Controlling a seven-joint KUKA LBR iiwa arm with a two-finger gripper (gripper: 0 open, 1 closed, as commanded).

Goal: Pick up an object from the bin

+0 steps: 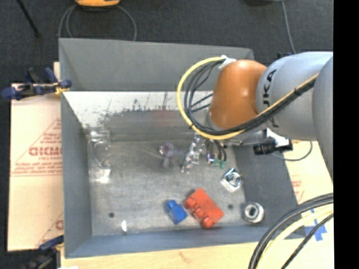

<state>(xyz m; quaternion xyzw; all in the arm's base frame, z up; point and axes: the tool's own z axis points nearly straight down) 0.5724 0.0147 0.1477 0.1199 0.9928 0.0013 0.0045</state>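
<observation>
The arm (pixel 297 94), its wrist under an orange cover (pixel 235 94), reaches from the right down into the grey bin (pixel 76 167), and its jaws hang low near the middle of the floor. Whether they are open or closed, or have hold of anything, I cannot tell. Nearest to them is a small pale purple piece (pixel 167 153), just beside them on their left. A small silvery piece (pixel 231 179) lies near on the right. Toward the front wall a red block (pixel 203 207) and a blue block (pixel 175 211) lie just beside each other, with a metal ring (pixel 252 212) in the front right corner. A clear cup (pixel 100 157) lies well apart, by the left wall.
</observation>
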